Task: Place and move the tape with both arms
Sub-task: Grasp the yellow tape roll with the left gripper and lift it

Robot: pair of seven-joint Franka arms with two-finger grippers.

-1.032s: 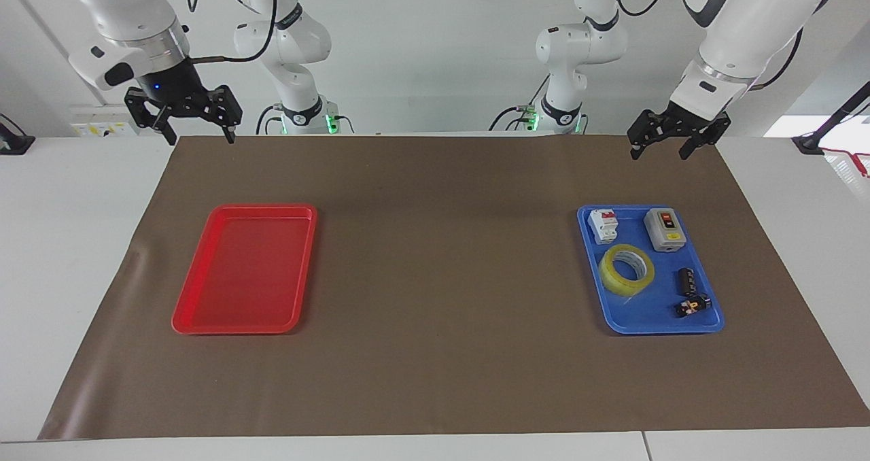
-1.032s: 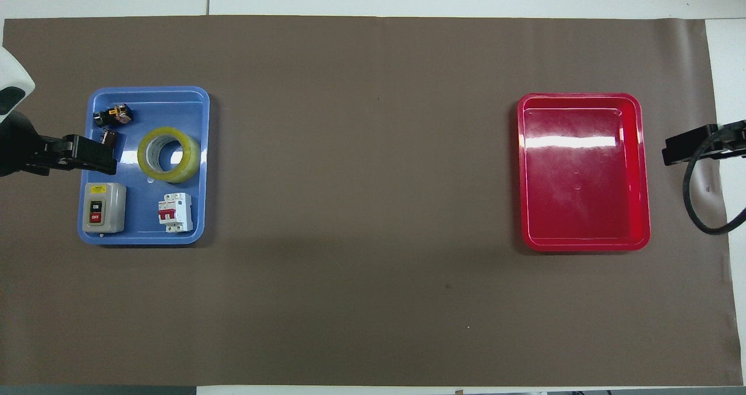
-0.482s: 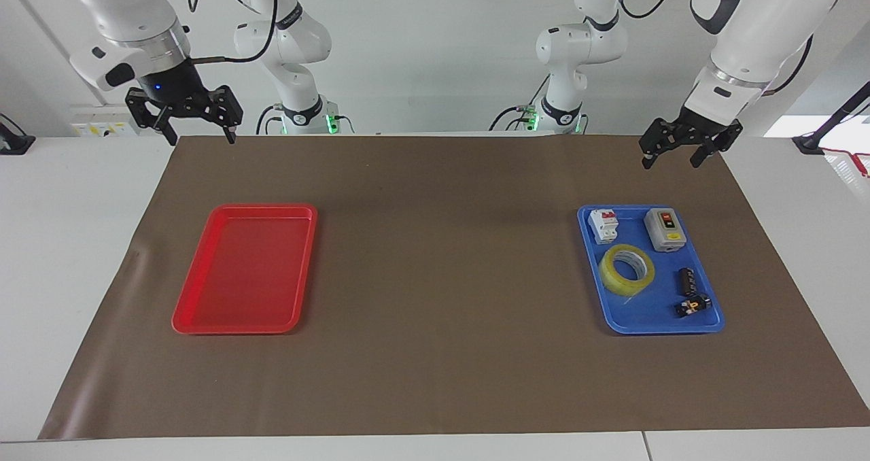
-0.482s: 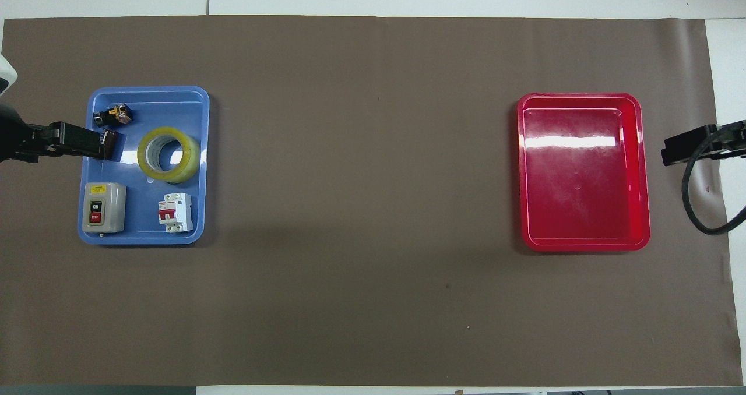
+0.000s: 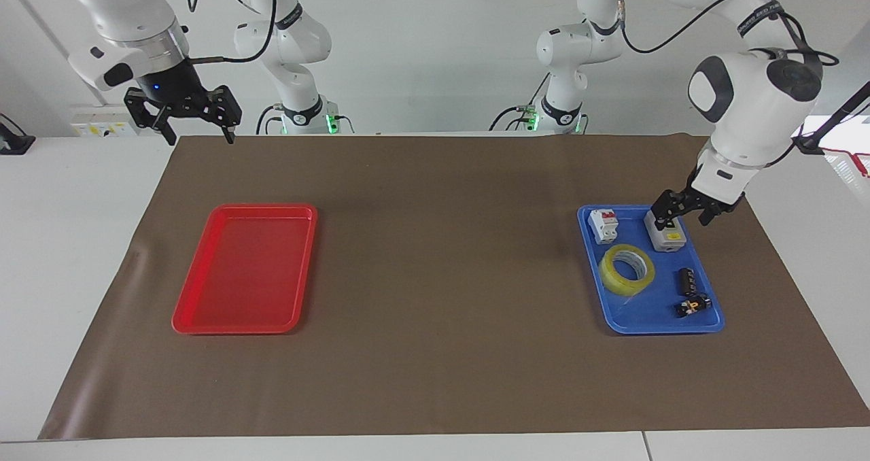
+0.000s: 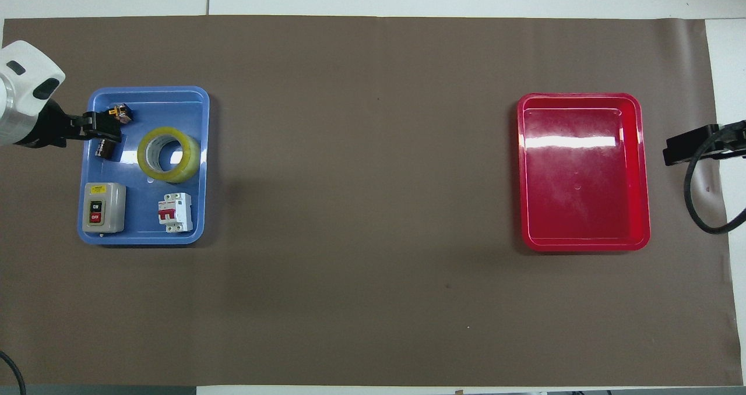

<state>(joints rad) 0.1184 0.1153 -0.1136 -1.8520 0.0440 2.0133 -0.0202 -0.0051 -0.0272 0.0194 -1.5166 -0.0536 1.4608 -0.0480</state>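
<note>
The yellow tape roll point(image 5: 627, 269) lies flat in the middle of the blue tray point(image 5: 707, 325); in the overhead view the tape point(image 6: 169, 155) sits in the tray point(image 6: 201, 168) too. My left gripper point(image 5: 683, 219) is open and empty, raised over the tray and apart from the tape. In the overhead view it point(image 6: 108, 131) covers the tray's outer edge. My right gripper point(image 5: 199, 137) is open and empty. It waits raised over the right arm's end of the mat; it also shows in the overhead view point(image 6: 670, 150).
The blue tray also holds a white circuit breaker point(image 5: 603, 225), a small black cylinder point(image 5: 686, 281) and a small black and orange part point(image 5: 692, 306). A red tray point(image 5: 245, 270) lies toward the right arm's end. A brown mat point(image 5: 442, 277) covers the table.
My left gripper has come down closer to the blue tray. The right arm and the tape have not moved.
</note>
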